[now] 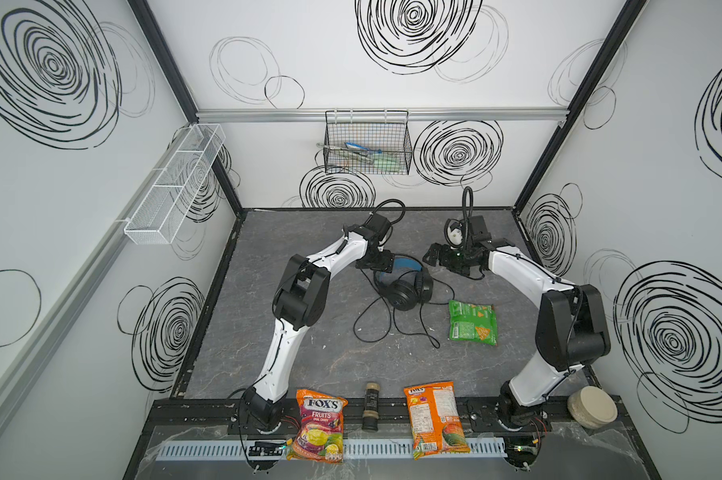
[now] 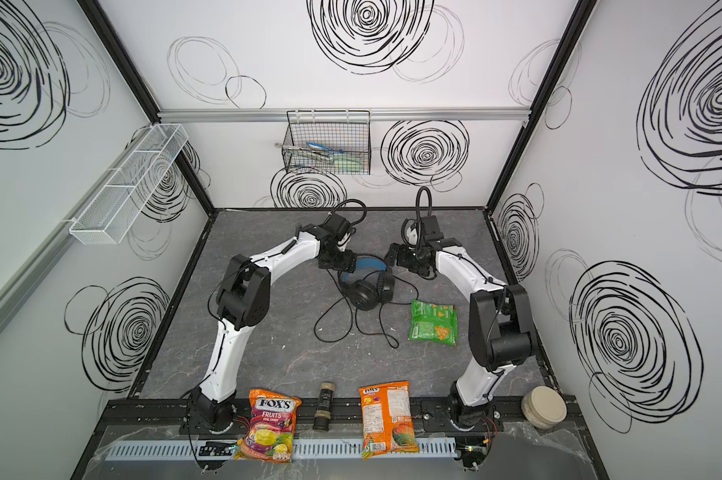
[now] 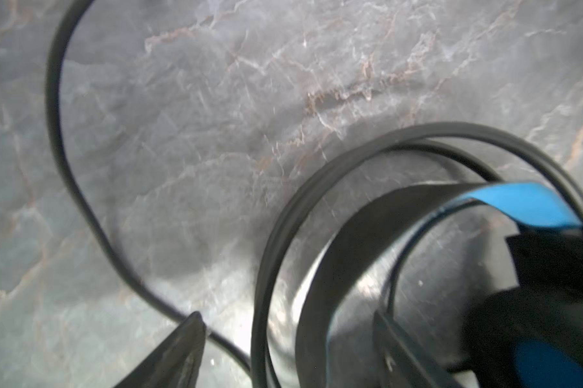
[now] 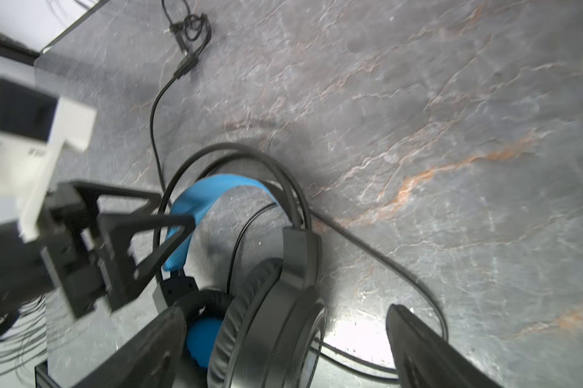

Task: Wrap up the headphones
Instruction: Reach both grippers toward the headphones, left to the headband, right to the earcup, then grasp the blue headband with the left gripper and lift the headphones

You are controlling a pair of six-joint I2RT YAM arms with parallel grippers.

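Observation:
The headphones (image 1: 405, 289) (image 2: 365, 293) lie mid-table, black earcups toward the front and the blue strap (image 1: 407, 262) arching toward the back. Their thin cable (image 1: 376, 328) loops loosely in front of them. My left gripper (image 1: 382, 264) (image 3: 290, 349) is open and straddles the wire headband (image 3: 266, 255) and the strap; neither finger touches them. From the right wrist view the left gripper's fingertips (image 4: 182, 221) flank the strap (image 4: 216, 191). My right gripper (image 1: 432, 253) (image 4: 285, 346) is open, just behind the right earcup (image 4: 276, 319), holding nothing.
A green snack bag (image 1: 473, 322) lies right of the cable. Along the front rail are a Fox's candy bag (image 1: 320, 424), a dark cylinder (image 1: 370, 405), an orange bag (image 1: 434, 415) and a beige round container (image 1: 592, 407). Wire baskets (image 1: 367, 143) (image 1: 176, 183) hang on the walls.

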